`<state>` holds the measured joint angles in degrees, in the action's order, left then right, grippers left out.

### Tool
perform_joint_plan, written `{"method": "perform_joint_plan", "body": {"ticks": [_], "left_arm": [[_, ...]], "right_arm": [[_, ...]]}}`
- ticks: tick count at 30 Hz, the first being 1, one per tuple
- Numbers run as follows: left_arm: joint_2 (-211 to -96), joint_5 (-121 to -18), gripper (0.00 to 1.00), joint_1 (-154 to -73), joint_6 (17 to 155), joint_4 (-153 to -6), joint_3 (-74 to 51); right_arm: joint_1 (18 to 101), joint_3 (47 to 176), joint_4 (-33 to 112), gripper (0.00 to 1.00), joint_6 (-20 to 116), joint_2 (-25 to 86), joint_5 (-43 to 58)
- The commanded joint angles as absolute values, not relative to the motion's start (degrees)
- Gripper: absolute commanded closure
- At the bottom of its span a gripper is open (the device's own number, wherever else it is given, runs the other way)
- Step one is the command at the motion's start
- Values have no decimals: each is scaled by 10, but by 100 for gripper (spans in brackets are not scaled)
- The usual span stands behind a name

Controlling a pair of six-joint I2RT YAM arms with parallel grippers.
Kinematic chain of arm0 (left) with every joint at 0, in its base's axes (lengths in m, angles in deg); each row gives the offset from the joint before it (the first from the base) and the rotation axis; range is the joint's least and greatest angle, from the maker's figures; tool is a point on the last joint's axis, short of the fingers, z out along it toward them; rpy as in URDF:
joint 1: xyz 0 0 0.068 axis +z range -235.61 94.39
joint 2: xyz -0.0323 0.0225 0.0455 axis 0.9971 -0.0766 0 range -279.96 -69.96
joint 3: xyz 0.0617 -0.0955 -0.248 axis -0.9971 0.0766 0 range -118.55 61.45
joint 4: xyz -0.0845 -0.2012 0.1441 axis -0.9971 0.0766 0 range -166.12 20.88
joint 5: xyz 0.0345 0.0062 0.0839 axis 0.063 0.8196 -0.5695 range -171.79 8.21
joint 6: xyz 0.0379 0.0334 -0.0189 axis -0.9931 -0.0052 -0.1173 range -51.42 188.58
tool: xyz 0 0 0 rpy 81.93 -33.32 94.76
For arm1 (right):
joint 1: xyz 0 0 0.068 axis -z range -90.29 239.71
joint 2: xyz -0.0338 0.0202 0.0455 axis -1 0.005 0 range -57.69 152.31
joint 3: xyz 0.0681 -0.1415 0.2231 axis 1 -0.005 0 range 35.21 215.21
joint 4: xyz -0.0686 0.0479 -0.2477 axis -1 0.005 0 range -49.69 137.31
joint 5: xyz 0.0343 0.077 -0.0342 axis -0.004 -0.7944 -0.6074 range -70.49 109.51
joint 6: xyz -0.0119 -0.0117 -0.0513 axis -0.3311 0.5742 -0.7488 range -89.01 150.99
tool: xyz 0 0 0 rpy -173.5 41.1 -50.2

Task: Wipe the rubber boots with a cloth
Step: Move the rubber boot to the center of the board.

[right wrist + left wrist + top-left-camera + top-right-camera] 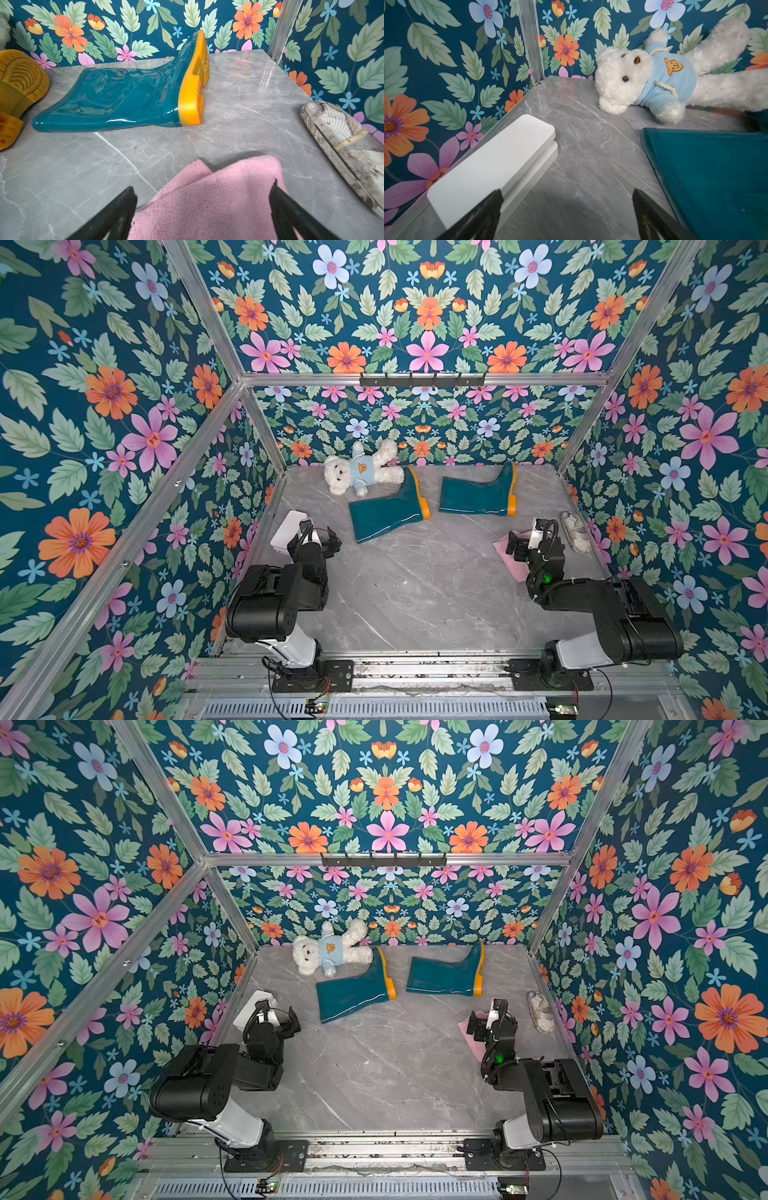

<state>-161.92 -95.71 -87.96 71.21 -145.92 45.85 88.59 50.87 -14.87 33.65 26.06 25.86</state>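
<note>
Now, right gripper wide over the cloth by the table's right edge: lower squarely, pinch a thick fold; your left gripper, also wide, is empty.

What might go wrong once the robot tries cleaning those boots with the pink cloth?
The pink cloth lies folded beneath the open right fingers, so a pinch may catch only one fold and drop it. The glossy boots lie loose on their sides. Wiping pressure might slide them, and the teddy bear lying beside one could get shoved along.
</note>
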Motion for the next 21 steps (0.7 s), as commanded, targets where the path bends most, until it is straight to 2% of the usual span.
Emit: {"method": "perform_joint_plan", "body": {"ticks": [1, 21], "left_arm": [[-1618, -960, 1, -880, 705, -1474, 457], [-1620, -961, 1, -882, 704, -1474, 456]], "right_arm": [[886, 508, -163, 1, 328, 257, 259], [889, 517, -147, 1, 331, 257, 254]]}}
